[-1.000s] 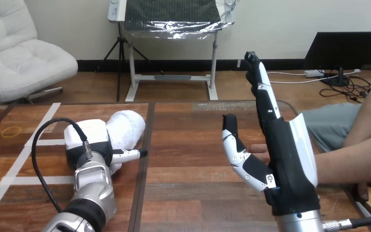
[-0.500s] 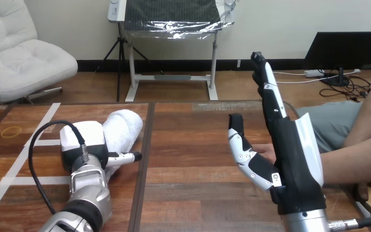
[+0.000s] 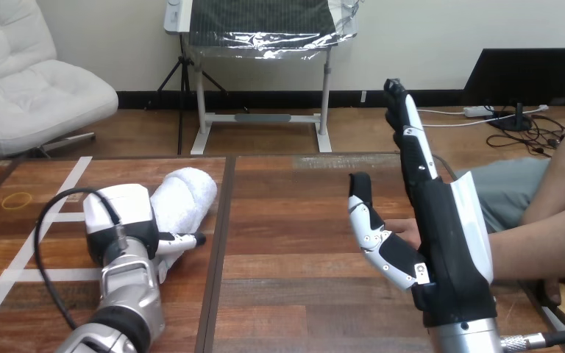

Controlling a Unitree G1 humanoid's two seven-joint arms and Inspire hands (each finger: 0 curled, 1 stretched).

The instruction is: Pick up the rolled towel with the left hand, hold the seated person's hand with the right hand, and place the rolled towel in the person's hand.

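Wooden boards of the table (image 3: 294, 220) lie under everything that matters here. The left hand (image 3: 118, 213) sits back-up on the near end of the rolled towel (image 3: 187, 197). Its own shell hides the underside, so it cannot be told whether it has closed on the roll. The towel stretches away from that hand and appears to rest on the table, not lifted. Well off to that hand's right, the right hand (image 3: 441, 243) stands upright and released, fingers straight and thumb spread wide. The person's hand (image 3: 406, 229) peeks out just behind its palm, in the gap beside the thumb, but nothing curls round it. By this showing no step is complete. The pick-up is only beginning, the right hand is near the person's hand without clasping it, and the handing-over is entirely left.
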